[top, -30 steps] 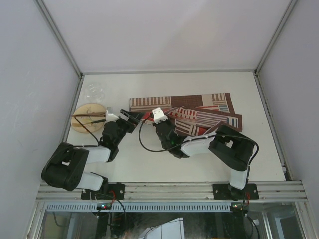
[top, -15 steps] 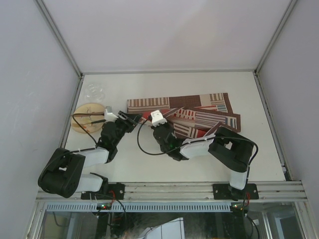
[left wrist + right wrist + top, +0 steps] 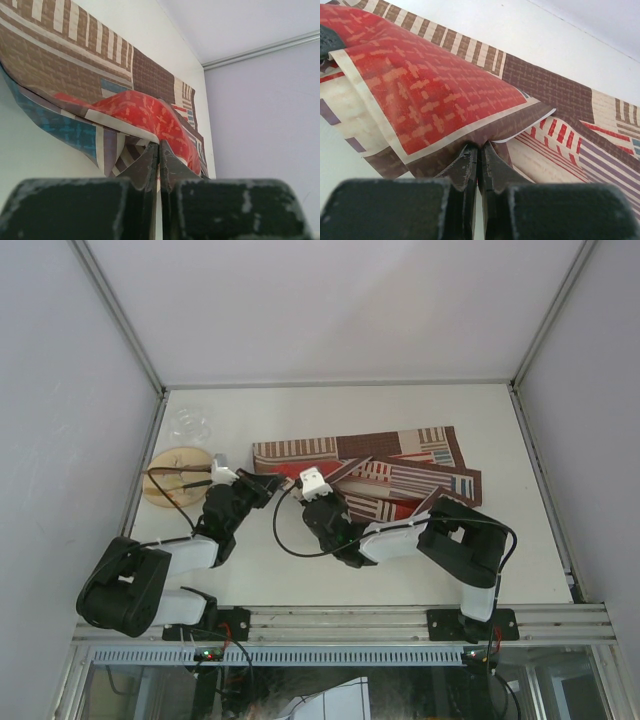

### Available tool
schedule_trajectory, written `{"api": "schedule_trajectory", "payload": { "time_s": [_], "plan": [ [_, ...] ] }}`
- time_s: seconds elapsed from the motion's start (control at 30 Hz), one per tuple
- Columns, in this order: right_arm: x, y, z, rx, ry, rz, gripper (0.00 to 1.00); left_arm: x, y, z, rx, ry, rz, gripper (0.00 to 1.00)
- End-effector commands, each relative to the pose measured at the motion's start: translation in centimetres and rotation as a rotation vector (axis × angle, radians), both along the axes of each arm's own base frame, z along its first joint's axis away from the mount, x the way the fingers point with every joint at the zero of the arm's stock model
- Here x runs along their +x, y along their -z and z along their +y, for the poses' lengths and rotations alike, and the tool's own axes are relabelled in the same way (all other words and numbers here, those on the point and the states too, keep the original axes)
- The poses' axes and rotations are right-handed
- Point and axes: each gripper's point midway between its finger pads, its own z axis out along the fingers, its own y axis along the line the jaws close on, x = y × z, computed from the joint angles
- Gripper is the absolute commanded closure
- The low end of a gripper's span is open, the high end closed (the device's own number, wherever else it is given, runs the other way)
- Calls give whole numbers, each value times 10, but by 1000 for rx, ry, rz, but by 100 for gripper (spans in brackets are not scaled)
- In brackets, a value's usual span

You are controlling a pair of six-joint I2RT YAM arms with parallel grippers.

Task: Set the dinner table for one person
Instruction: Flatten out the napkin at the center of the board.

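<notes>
On the white dinner table the striped red, brown and blue placemat lies crumpled, its left end folded over and lifted. My left gripper is shut on the mat's near left edge, and the left wrist view shows its tips pinching the cloth below a red patch. A little to the right, my right gripper is shut on the same mat. Its tips clamp the brown border of the raised fold. The two grippers sit close together.
A round wooden plate lies at the table's left edge, just left of my left gripper, with a dark thin thing across it. A clear glass stands behind the plate. Aluminium rails edge the table.
My left gripper has gone from open to shut on the placemat's edge. The mat's left end has shifted slightly to the left.
</notes>
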Motion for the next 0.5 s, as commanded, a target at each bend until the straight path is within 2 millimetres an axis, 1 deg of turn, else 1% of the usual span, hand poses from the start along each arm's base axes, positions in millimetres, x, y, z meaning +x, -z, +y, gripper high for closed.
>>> {"api": "schedule_trajectory", "payload": {
  "time_s": [0.0, 0.03, 0.07, 0.17, 0.27, 0.37, 0.43, 0.47],
  "plan": [
    [-8, -15, 24, 118, -59, 2, 100, 0, -40, -22, -49, 106, -99, 97],
    [-8, -15, 23, 119, -56, 5, 100, -1, -38, -22, -49, 109, -91, 97],
    [-9, -14, 22, 122, -53, 12, 97, -2, -37, -22, -50, 111, -84, 97],
    [-12, -11, 21, 143, -53, 50, 80, -6, -35, -22, -45, 117, -73, 97],
    [-19, -7, 19, 164, -61, 109, 65, -10, -34, -20, -36, 119, -64, 97],
    [-32, -7, 19, 187, -75, 168, 53, -15, -35, -18, -24, 116, -53, 98],
    [-43, -9, 19, 194, -87, 197, 49, -19, -37, -15, -14, 113, -53, 97],
    [-50, -16, 19, 207, -96, 206, 47, -21, -37, -13, -2, 111, -49, 98]
  ]
}}
